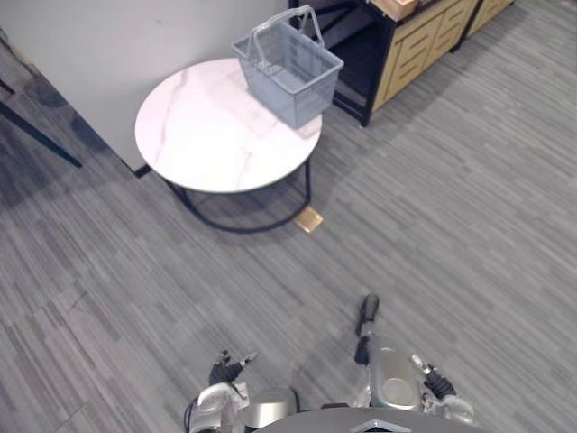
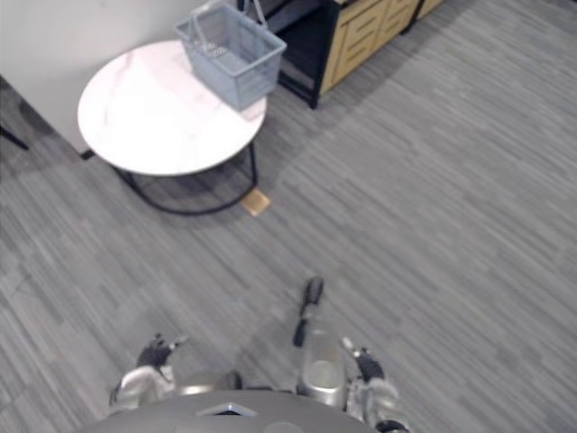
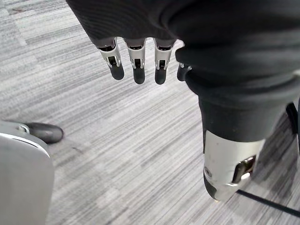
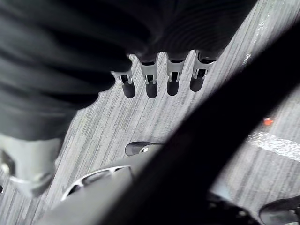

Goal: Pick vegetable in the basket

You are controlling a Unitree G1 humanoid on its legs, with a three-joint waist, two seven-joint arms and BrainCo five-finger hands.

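1. You are looking at a grey plastic basket [image 1: 290, 72] standing upright at the far right edge of the round, white marbled tabletop [image 1: 212, 135]. Its two handles are raised, and you can see from here that it is empty.
2. Your left robot hand [image 3: 137, 63] hangs low over the grey plank floor [image 1: 451, 207], well apart from the tabletop. Its fingers are straight and relaxed, the thumb out to the side, and it holds nothing.
3. Your right robot hand [image 4: 151, 77] hangs over the same floor, fingers straight in a row and thumb apart, holding nothing.
4. Beyond the tabletop, on the basket's side, stands a wooden cabinet [image 1: 424, 41] with a dark frame.
5. A small tan block [image 1: 309, 218] lies on the floor by the table's black frame, on the near side.
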